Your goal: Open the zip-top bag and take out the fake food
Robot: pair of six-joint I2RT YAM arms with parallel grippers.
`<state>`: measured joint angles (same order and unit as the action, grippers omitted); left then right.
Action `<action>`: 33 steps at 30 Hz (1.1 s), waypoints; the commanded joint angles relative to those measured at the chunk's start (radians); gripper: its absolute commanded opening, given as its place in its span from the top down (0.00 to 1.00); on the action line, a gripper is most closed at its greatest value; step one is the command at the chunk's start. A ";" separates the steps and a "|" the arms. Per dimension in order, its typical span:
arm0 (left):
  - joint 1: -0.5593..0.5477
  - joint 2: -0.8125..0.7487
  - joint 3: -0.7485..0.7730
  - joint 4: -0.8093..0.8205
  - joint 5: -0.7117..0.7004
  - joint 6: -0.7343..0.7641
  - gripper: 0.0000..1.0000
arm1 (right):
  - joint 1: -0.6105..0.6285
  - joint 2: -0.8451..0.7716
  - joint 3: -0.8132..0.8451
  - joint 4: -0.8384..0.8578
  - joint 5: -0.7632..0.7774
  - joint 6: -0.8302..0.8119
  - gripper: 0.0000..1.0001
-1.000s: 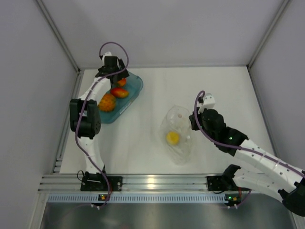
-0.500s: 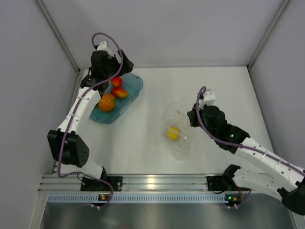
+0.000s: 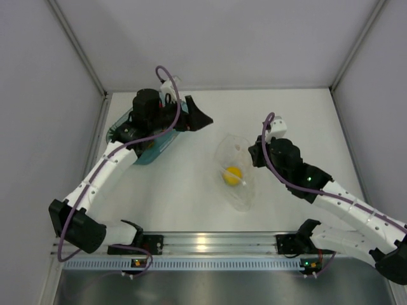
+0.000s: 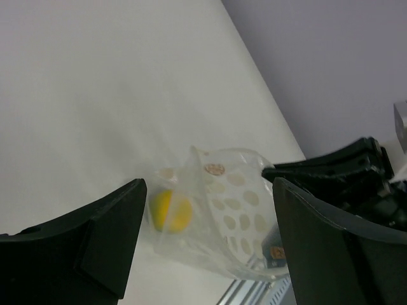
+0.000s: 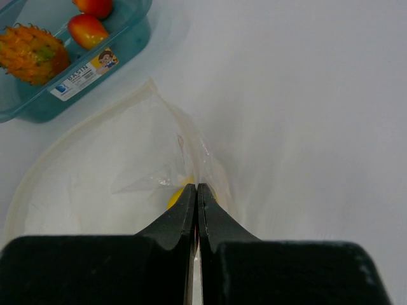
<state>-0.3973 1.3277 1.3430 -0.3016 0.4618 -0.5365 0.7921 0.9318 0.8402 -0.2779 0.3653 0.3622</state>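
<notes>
The clear zip-top bag (image 3: 236,181) hangs above mid-table with a yellow lemon (image 3: 233,175) of the fake food inside. My right gripper (image 3: 254,154) is shut on the bag's right edge; in the right wrist view its gripper (image 5: 197,188) pinches a fold of the bag (image 5: 121,184), and the lemon (image 5: 176,197) peeks out behind the fingertips. My left gripper (image 3: 201,116) hangs open to the left of the bag, apart from it. The left wrist view has the bag (image 4: 238,219) and lemon (image 4: 170,211) beyond the empty left gripper (image 4: 208,185).
A teal tray (image 5: 121,47) stands at the back left, holding an orange spiky fruit (image 5: 33,54) and two red fruits (image 5: 87,30). In the top view my left arm covers most of the tray (image 3: 151,152). Walls enclose the table on three sides.
My left arm has swung from over the tray to the right, toward the bag. The bag and lemon shifted slightly in the right gripper's hold.
</notes>
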 commanded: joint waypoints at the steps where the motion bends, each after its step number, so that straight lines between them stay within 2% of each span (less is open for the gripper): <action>1: -0.087 -0.054 -0.034 0.016 0.087 -0.005 0.15 | 0.018 -0.007 0.053 0.031 -0.006 0.009 1.00; 8: -0.280 -0.058 -0.088 0.038 0.032 -0.043 0.24 | 0.030 -0.001 0.050 0.052 -0.026 0.014 1.00; 10: -0.311 -0.056 -0.108 0.099 0.043 -0.062 0.36 | 0.035 0.007 0.048 0.063 -0.031 0.017 1.00; 11: -0.336 -0.053 -0.126 0.116 0.044 -0.078 0.38 | 0.039 0.010 0.048 0.063 -0.032 0.020 1.00; 18: -0.394 -0.024 -0.153 0.131 -0.086 -0.082 0.48 | 0.059 0.012 0.050 0.078 -0.035 0.030 1.00; 21: -0.396 -0.010 -0.166 0.130 -0.135 -0.089 0.58 | 0.070 0.012 0.053 0.078 -0.031 0.037 1.00; 23: -0.406 0.008 -0.174 0.131 -0.163 -0.094 0.72 | 0.079 0.012 0.056 0.078 -0.023 0.040 1.00; 28: -0.448 0.065 -0.186 0.130 -0.242 -0.088 0.75 | 0.099 0.016 0.069 0.069 0.024 0.043 1.00; 33: -0.505 0.102 -0.194 0.127 -0.340 -0.068 0.74 | 0.122 0.038 0.085 0.056 0.075 0.049 1.00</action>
<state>-0.8707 1.4223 1.1530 -0.2253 0.2031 -0.6239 0.8925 0.9565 0.8696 -0.2546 0.3820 0.3969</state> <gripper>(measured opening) 0.257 0.008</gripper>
